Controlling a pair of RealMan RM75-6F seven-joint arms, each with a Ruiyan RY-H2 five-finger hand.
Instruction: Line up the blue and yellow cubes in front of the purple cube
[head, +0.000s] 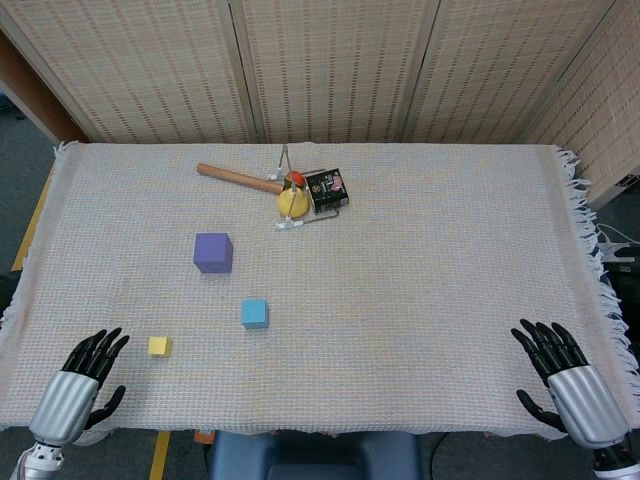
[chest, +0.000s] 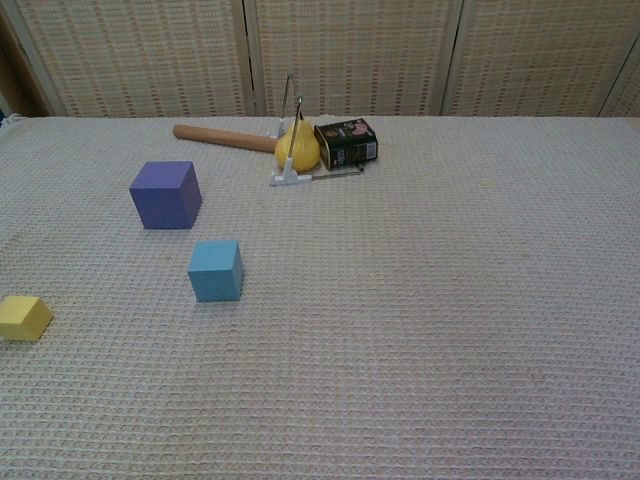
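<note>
Head view shows me my left hand and right hand open and holding nothing at the near edge, the small yellow cube and blue cube sitting near the purple cube, probably light, easy to pinch by their sides, with lots of room around.

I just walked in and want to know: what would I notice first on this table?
Probably the three bright cubes on the pale cloth: the purple cube biggest, the blue cube nearer the robot, and the small yellow cube close to the left hand. Far back sits a pile with a wooden stick and a yellow fruit.
</note>
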